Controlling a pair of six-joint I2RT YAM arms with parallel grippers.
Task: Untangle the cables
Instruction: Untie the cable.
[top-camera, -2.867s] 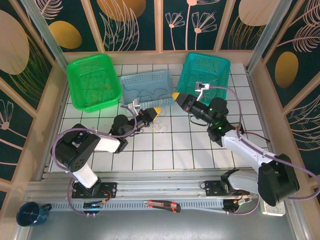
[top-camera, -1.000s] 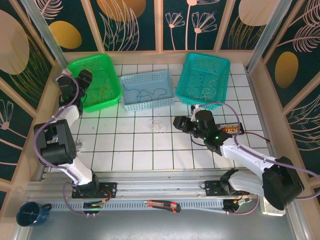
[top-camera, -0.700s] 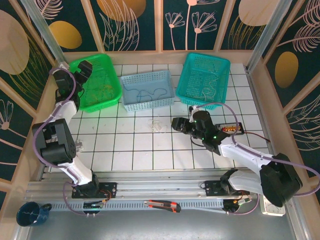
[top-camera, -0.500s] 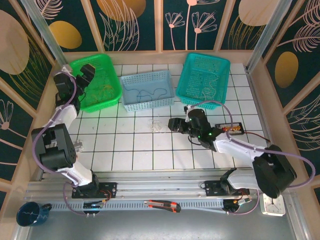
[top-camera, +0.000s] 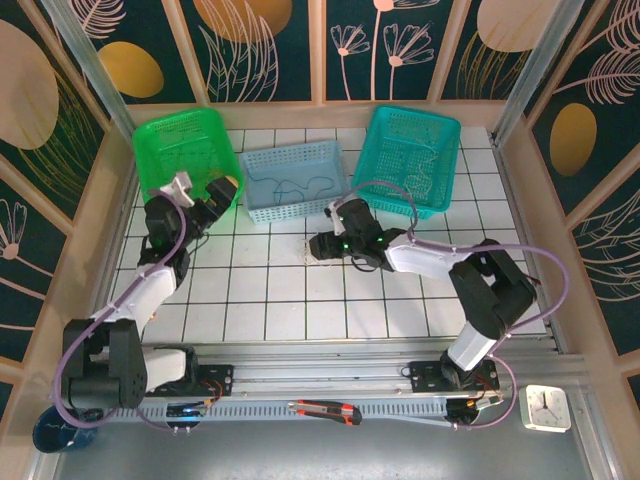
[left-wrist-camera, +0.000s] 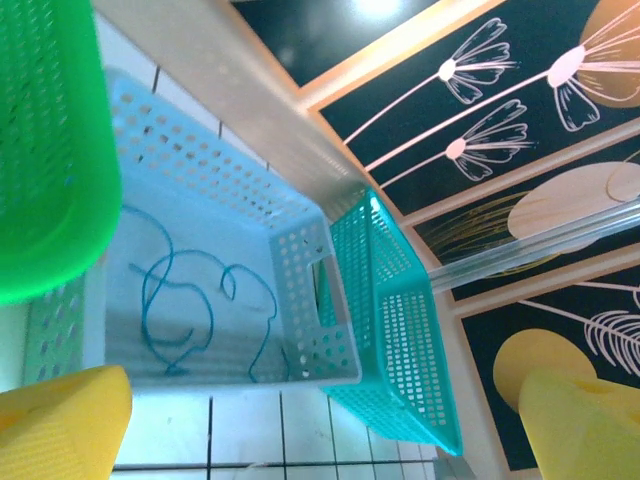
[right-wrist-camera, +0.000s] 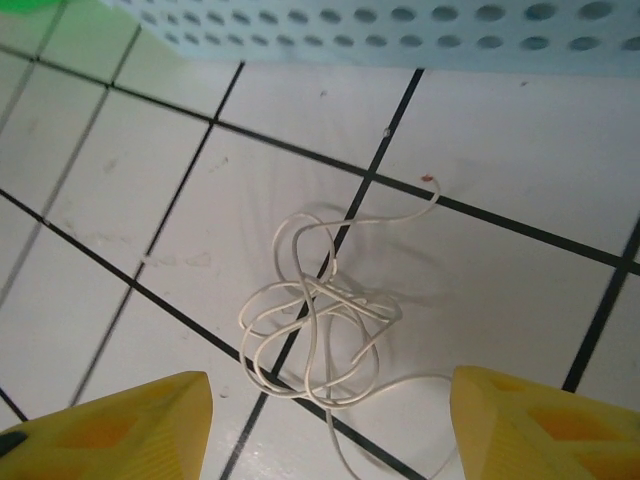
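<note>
Top: left hand (top-camera: 224, 191) left of centre, beside blue basket (top-camera: 296, 180); right hand (top-camera: 318, 245) at centre, low over desk (top-camera: 300, 300) | Left wrist: left hand spread, blue basket at left | Right wrist: right hand spread, white cables (right-wrist-camera: 315, 330) knotted on desk, lower centre, between fingers (right-wrist-camera: 110, 425)

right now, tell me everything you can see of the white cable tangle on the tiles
The white cable tangle is thin, limp, plastic-looking wire, wound into several overlapping loops that form a small loose knot. It lies flat on the white tiled table, across a dark grout line. One free end curls up toward the pale blue basket without reaching it. Another tail trails toward the bottom of the right wrist view. The right gripper has its jaws open on either side, and nothing grips the wire.
</note>
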